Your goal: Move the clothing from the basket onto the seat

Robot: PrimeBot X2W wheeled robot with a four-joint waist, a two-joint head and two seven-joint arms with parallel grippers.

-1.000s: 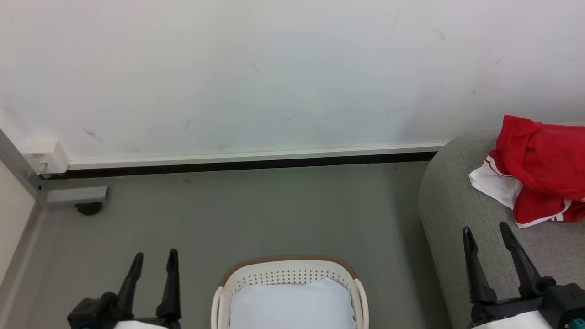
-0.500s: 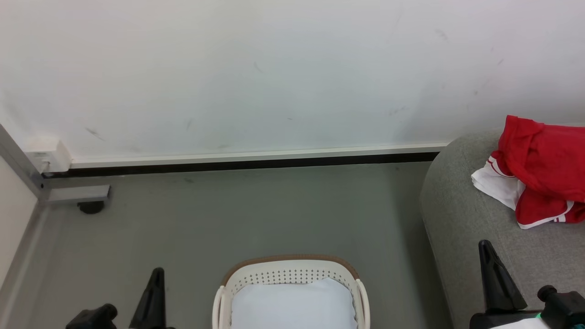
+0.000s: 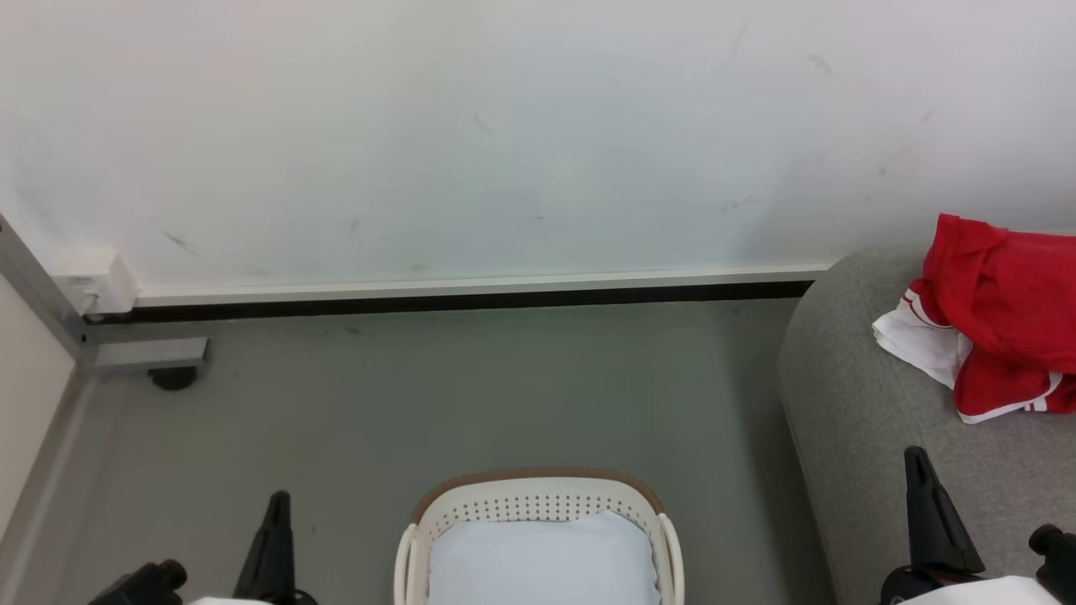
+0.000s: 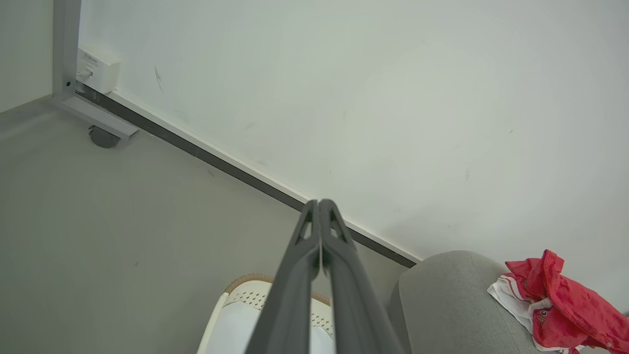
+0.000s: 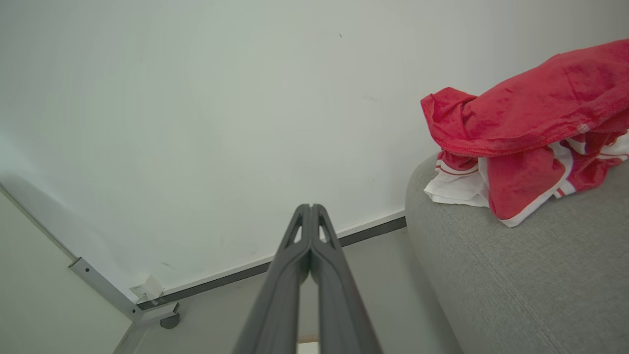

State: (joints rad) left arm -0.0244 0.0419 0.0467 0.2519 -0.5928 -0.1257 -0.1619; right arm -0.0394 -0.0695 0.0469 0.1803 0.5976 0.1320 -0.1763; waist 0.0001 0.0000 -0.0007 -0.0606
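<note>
Now, my left gripper [image 4: 320, 202]: closed tight, nothing held | right gripper [image 5: 310, 206]: likewise closed, empty | cream-white perforated plastic laundry basket with brown rim [image 3: 538, 476]: I see a pale white-blue flat pad [image 3: 542, 559] inside | bright red-and-white fabric clothing [image 3: 1009, 302]: heaped on light grey upholstered sofa seat [image 3: 857, 403], well apart from basket | small print on clothing: too small to read

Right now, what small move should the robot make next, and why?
Probably just back away and stop: the clothing already lies on the seat, the basket holds a pale pad, and the left gripper and right gripper are shut on nothing.
</note>
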